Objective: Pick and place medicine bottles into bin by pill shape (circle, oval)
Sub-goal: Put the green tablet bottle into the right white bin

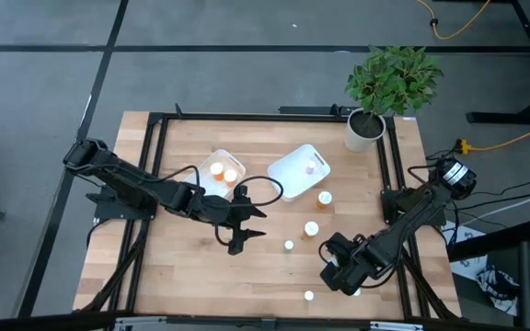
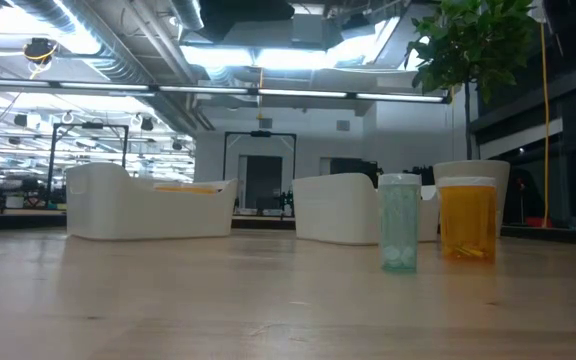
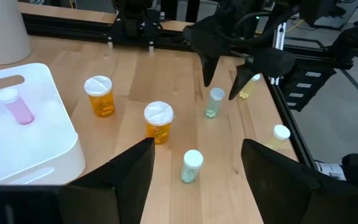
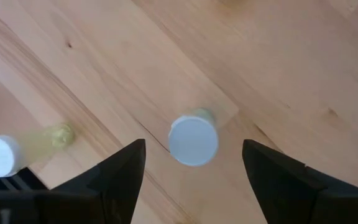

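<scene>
Directly beneath the right gripper (image 4: 193,158), whose dark fingers stand apart over the table's front right, a small pale-green white-capped medicine bottle (image 4: 193,139) stands upright between them (cap upward), while the left gripper (image 1: 244,221), also open, waits mid-table.

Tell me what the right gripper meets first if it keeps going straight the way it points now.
Probably the pale-capped bottle standing on the table: the right gripper points down over it, open, its cap between the fingers. Height above the cap is hard to judge.
</scene>
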Robot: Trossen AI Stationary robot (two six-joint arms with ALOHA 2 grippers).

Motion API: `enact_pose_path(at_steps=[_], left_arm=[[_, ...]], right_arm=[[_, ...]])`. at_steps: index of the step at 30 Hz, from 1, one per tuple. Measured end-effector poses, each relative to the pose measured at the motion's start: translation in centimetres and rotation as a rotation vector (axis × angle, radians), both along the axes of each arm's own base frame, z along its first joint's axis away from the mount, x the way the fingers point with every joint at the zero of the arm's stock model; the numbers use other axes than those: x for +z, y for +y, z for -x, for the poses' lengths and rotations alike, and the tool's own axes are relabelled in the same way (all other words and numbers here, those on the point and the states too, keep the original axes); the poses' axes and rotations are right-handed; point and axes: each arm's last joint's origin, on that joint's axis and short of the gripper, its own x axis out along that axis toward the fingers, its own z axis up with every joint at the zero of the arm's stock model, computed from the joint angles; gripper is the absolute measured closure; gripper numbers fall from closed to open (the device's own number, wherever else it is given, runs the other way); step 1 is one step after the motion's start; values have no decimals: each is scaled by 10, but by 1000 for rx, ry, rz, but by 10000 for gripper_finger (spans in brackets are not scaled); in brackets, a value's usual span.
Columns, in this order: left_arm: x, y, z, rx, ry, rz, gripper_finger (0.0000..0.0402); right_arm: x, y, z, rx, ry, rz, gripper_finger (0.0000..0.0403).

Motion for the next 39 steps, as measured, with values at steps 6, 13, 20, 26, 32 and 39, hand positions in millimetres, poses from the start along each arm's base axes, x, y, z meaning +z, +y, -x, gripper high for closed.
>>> enact_pose_path(at_steps=[6, 13, 20, 26, 32, 39], left_arm=[[0, 0, 0, 1, 0, 0, 168], [0, 0, 0, 1, 0, -1, 168], [0, 0, 0, 1, 1, -1, 168], [-1, 0, 0, 1, 8, -3, 168], [-2, 0, 1, 1, 18, -7, 168], [-3, 0, 1, 1, 29, -10, 168]], right_arm=[[0, 1, -2, -3, -26, 3, 133], [-1, 0, -3, -9, -25, 9, 133], [-10, 0, -6, -9, 29, 4, 133], [-10, -4, -9, -22, 31, 7, 133], [-11, -4, -9, -22, 48, -3, 159], [-11, -4, -9, -22, 47, -4, 213]])
